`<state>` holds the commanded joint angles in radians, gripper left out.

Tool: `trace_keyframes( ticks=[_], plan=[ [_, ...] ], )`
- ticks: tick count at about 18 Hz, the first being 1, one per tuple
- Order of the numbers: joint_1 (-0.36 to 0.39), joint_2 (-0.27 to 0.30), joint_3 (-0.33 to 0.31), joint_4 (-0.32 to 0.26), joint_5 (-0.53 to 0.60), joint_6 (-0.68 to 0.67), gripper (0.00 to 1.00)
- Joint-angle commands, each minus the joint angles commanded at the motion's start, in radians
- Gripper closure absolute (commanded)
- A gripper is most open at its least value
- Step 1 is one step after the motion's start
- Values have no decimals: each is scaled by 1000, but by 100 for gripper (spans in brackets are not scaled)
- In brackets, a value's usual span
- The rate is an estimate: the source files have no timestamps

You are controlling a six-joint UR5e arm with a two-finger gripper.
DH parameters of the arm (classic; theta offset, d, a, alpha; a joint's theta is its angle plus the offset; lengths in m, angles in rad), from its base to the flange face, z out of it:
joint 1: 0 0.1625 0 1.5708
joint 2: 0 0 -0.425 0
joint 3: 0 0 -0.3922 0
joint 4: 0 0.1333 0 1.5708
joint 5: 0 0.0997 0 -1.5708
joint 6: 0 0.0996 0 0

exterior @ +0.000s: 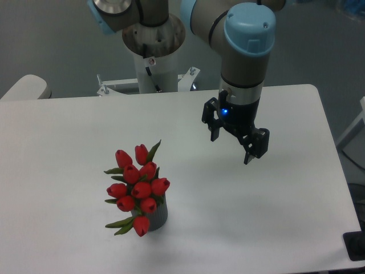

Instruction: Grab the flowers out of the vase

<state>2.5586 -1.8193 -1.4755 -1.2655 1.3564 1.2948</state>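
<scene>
So the flowers (138, 185) are a tight bunch of red tulip buds, roughly ten of them, all closed and kind of glossy and egg-shaped, with a plasticky look. A few dark green pointed leaves poke out, one sticking up at the top right of the bunch and a couple flopping out low on the left. One bud hangs down over the front of the vase. The stems are hidden behind the buds, so I can't say anything about them.

The vase (156, 218) is a short dark grey cylinder, and only its right side peeks out under the blooms. It's clearly smaller than the bouquet sitting in it. Any surface texture is too small to make out from here.

Both sit on the white worktop (68, 142), front and left of centre. The top is matte and smooth with rounded corners.

The claw (233, 141) is black, two-fingered, hanging off a grey arm with a light blue cap on the joint (249, 28). A little blue light glows on the wrist. Its fingers (253, 147) are spread apart with nothing between them, and it hovers above the worktop, well apart from the flowers, up and to their right.
</scene>
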Motion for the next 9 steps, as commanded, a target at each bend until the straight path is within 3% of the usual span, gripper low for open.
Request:
trace_keyframes(
  ticks=[6, 9],
  plan=[
    [52, 2, -74, 8, -296, -61, 0],
    [100, 2, -139, 14, -416, -57, 0]
  ],
)
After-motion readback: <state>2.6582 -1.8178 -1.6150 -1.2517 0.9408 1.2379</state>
